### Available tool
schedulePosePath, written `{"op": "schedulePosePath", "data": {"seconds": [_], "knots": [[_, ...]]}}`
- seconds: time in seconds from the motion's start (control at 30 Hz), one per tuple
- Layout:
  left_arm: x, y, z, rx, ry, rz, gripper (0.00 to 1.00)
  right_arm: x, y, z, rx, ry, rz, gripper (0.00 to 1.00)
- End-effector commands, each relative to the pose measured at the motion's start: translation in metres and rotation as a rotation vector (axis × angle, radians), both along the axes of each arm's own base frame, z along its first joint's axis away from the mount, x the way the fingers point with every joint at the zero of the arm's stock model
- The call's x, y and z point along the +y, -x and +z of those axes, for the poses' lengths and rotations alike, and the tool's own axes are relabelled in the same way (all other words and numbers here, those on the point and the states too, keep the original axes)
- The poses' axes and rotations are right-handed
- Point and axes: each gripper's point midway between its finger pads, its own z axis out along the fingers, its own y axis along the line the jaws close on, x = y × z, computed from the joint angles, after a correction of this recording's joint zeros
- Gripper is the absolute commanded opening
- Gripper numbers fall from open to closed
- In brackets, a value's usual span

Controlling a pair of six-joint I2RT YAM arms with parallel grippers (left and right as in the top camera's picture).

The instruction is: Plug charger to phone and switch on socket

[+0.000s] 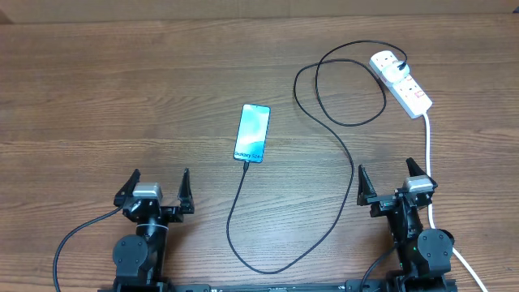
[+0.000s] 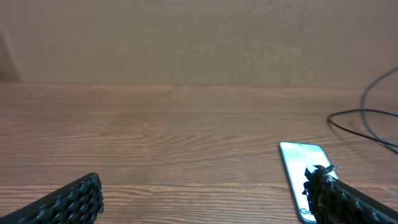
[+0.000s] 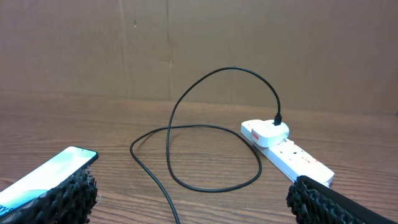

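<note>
The wooden worktop (image 1: 122,97) carries everything, with the phone (image 1: 252,132) lying flat near its middle, screen up and lit light blue.

The left tool (image 1: 160,182) sits nearer the robot than the phone and off to its left. Its jaws are spread wide, with nothing between them. In the left wrist view the phone lies just past the right-hand finger (image 2: 348,202), apart from it.

The right tool (image 1: 386,178) sits nearer the robot than the phone and well to its right. It too is spread wide and holds nothing.

The socket (image 1: 403,83) lies well to the right of the phone and farther from the robot, set at an angle. Its thick white cord (image 1: 428,154) runs back toward the robot past the right tool. Red switches show on its top, but their position cannot be told.

The charger (image 1: 230,212) leaves the phone's near short edge and curves toward the robot. It swings right between the two tools and climbs back past the phone's right side. It then makes a loop and arches over to the socket.

Its white plug (image 1: 388,62) sits in the socket's end farthest from the robot. Its connector tip (image 1: 244,163) meets the phone's near edge; how deep it sits cannot be told.
</note>
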Motion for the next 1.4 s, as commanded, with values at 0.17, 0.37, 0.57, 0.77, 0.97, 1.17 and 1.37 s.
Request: {"op": "schedulePosePath", "data": {"seconds": [0.17,0.37,0.57,0.77,0.97,1.17,1.37], "knots": [[0.0136,0.0004,0.0011,-0.011,-0.023,0.074,0.99,-0.0024,-0.0003,-0.0009,-0.007,-0.003,-0.013,1.00],[0.0100,0.0003,0.0004,-0.008,-0.037,0.052,1.00,-0.0024,-0.0003,-0.0009,-0.007,-0.003,-0.013,1.00],[0.0127,0.0003,0.0003,-0.007,-0.036,0.061,1.00,-0.0024,-0.0003,-0.0009,-0.007,-0.003,-0.012,1.00],[0.0155,0.0004,0.0001,-0.006,-0.036,0.071,1.00,-0.0024,-0.0003,-0.0009,-0.007,-0.003,-0.013,1.00],[0.0129,0.0003,-0.0004,-0.004,-0.035,0.056,1.00,-0.0024,-0.0003,-0.0009,-0.007,-0.003,-0.012,1.00],[0.0129,0.0003,-0.0004,-0.004,-0.036,0.056,1.00,-0.0024,-0.0003,-0.0009,-0.007,-0.003,-0.013,1.00],[0.0117,0.0003,-0.0003,-0.004,-0.072,0.046,1.00,-0.0024,-0.0003,-0.0009,-0.007,-0.003,-0.013,1.00]]}}
